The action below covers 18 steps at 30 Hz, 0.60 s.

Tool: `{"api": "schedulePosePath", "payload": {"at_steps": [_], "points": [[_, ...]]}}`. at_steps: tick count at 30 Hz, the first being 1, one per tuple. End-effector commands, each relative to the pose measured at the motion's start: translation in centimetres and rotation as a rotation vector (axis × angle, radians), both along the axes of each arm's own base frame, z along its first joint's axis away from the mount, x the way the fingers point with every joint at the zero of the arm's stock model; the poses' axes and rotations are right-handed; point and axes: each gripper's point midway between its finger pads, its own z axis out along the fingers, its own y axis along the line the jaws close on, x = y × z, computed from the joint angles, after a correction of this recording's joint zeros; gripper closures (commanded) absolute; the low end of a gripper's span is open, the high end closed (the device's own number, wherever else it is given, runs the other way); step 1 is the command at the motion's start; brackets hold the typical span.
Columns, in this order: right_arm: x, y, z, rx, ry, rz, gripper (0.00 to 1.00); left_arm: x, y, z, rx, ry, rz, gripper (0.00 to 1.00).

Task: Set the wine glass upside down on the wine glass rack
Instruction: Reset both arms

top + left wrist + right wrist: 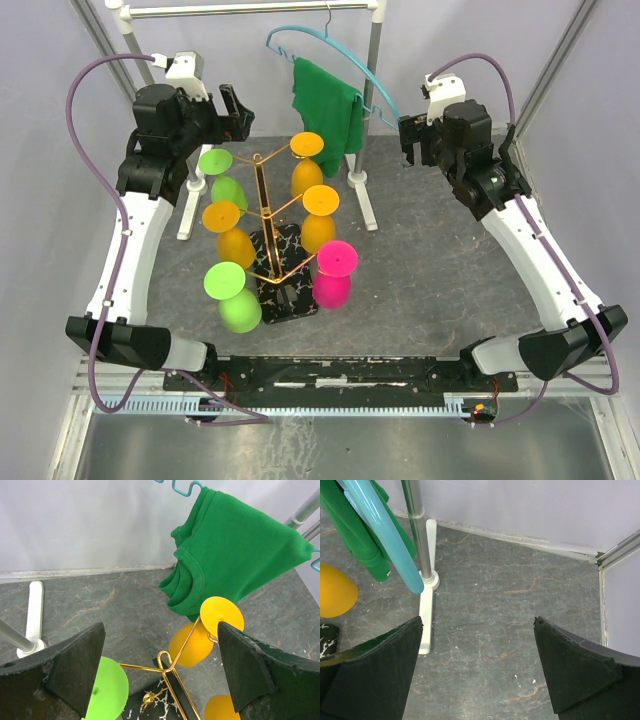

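On dark veined tabletop (430, 250) between lilac walls (40, 40), gold wine glass rack (263, 195); left and right jaws wide apart.

We find no writing, label, brand or number that we can read in any view. The wine glass rack (288, 242), the coloured wine glasses (332, 285) and the green shirt (325, 105) show us only plain surfaces.
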Motion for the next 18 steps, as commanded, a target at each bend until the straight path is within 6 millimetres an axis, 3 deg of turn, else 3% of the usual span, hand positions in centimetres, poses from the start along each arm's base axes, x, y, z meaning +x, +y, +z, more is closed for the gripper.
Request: {"api": "schedulePosePath", "payload": {"at_steps": [1, 18], "points": [[-0.5, -0.5, 1.7, 0.025, -0.05, -0.008, 0.0, -0.7, 0.5, 1.3, -0.011, -0.035, 0.021, 0.01], [-0.4, -0.4, 1.5, 0.026, -0.049, -0.012, 0.0, -0.5, 2.0, 2.0, -0.036, -0.053, 0.121, 0.01]]}}
